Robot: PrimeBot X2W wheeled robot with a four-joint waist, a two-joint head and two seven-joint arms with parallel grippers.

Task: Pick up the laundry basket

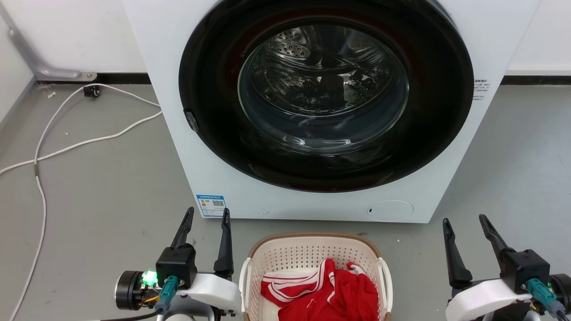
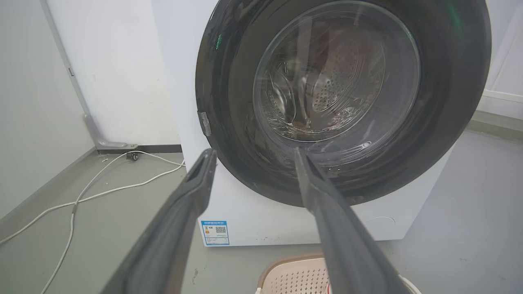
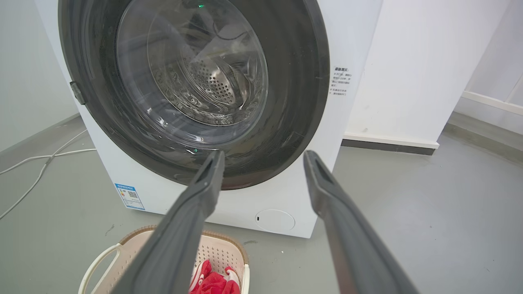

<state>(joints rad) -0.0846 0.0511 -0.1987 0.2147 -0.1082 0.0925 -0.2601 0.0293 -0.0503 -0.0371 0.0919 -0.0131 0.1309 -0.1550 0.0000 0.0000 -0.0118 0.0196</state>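
Note:
The laundry basket, cream perforated plastic with a brown rim and white loop handles, stands on the floor in front of the washing machine, at the bottom middle of the head view. A red and white garment lies inside it. My left gripper is open just left of the basket, fingers apart with nothing between them. My right gripper is open some way to the basket's right. The left wrist view catches the basket at its bottom edge, below the left gripper. In the right wrist view the basket sits lower left of the right gripper.
A white front-loading washing machine with a closed dark round door stands right behind the basket. White cables trail over the grey floor on the left. A white wall stands to the machine's right.

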